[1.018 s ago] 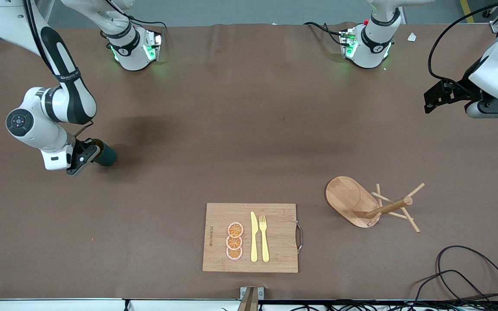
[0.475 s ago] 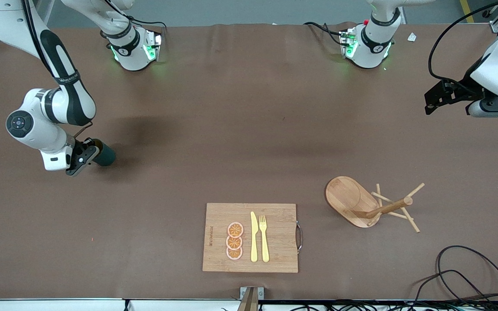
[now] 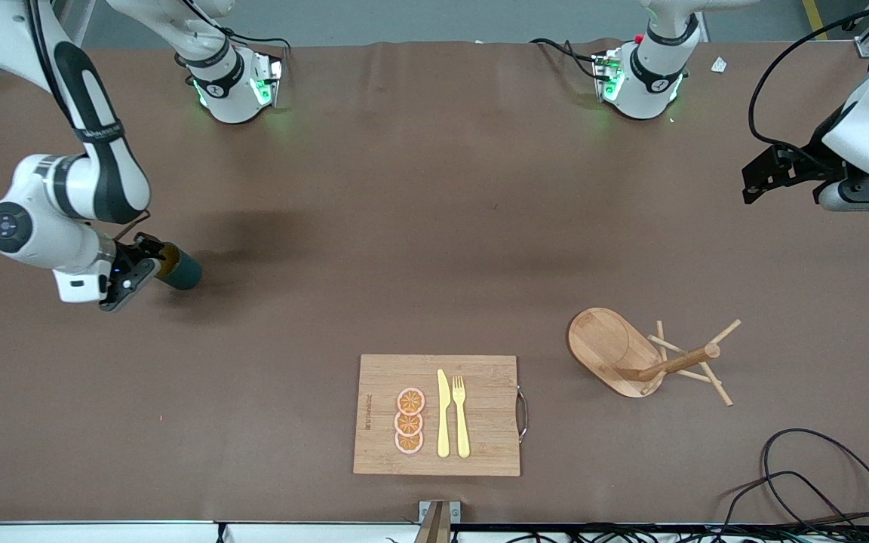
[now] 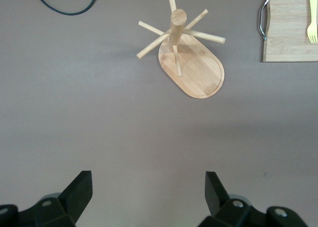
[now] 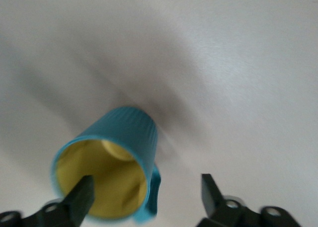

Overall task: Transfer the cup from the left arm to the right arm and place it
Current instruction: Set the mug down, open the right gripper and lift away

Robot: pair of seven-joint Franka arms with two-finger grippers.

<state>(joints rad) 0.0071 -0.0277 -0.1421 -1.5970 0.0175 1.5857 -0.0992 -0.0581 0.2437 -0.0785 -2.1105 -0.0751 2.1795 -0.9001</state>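
I'm seeing the right gripper (image 3: 135, 265) at mid-left of the front view, fingers spread wide beside the teal mug (image 3: 178, 267); the left gripper (image 3: 763, 175), also wide apart, is waiting at upper right.

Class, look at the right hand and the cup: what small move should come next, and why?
Probably draw the right hand straight back from the cup. Its fingers stand open, one by the rim, so nothing grips the cup, which appears to rest on the table. The left hand waits open near its own end.
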